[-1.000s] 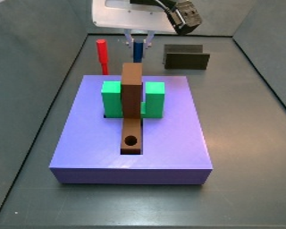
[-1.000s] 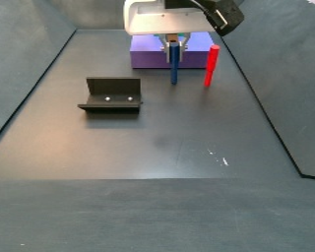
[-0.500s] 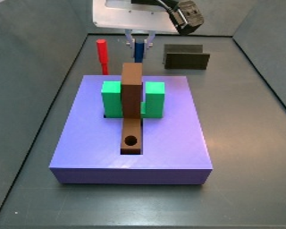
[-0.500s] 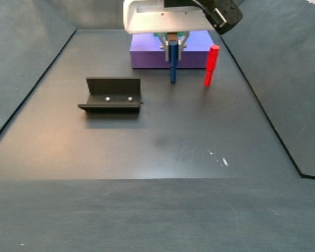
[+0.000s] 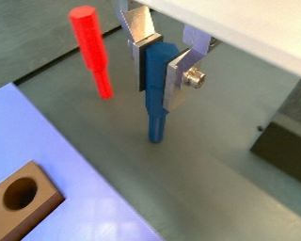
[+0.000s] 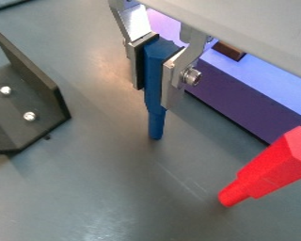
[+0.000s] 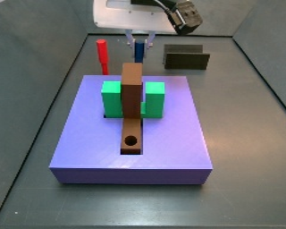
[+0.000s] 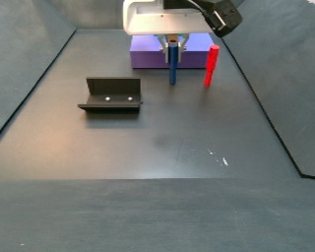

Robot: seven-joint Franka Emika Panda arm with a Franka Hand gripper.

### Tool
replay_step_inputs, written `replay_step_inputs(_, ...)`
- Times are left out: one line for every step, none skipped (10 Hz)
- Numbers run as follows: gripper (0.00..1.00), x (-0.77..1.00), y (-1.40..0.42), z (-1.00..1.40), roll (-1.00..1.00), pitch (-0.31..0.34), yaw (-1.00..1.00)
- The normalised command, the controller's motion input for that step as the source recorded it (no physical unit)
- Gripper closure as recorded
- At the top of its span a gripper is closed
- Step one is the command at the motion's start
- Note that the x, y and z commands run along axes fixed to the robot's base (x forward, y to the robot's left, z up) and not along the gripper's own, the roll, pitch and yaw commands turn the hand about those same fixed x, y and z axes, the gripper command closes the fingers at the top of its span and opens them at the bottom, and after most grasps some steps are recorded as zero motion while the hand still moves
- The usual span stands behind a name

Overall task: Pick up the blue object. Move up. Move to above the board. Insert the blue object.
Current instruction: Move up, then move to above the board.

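The gripper [image 5: 164, 68] is hanging low over the floor behind the lavender slab [image 7: 133, 134], and its silver fingers [image 6: 176, 68] are standing on either side of the upper part of the blue object [image 5: 156, 92], which is standing upright with its foot on the grey floor. In both wrist views the dark pads are looking pressed against the peg's flanks, so the fingers are probably clamping it, though whether they are squeezing firmly or only touching is hard to judge from here. The red peg [image 5: 93, 53] is standing just beside it, apart from it, and the fixture [image 8: 110, 95] is sitting well apart on the floor. The board [image 7: 132, 106] is lying along the slab between the green blocks [image 7: 112, 98], its round hole [image 7: 132, 141] at the near end. The peg is looking rigid, light and smooth-sided, so it is likely to slip or tilt if gripped loosely; holding it high on the shaft, square to its axis, is leaving a long free end for the hole.
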Motion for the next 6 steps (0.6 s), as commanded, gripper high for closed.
replay_step_inputs(1.00, -0.02, -0.06, 0.81, 0.00, 0.015, 0.02)
replay_step_inputs(1.00, -0.05, -0.06, 0.53, 0.00, 0.035, 0.03)
replay_step_inputs(1.00, -0.02, -0.03, 0.23, 0.00, 0.013, 0.02)
replay_step_inputs(1.00, 0.00, 0.00, 1.40, 0.00, 0.000, 0.00)
replay_step_inputs(1.00, 0.00, 0.01, 1.40, 0.00, 0.018, 0.00)
replay_step_inputs(1.00, -0.04, 0.01, 1.40, 0.00, 0.021, 0.00)
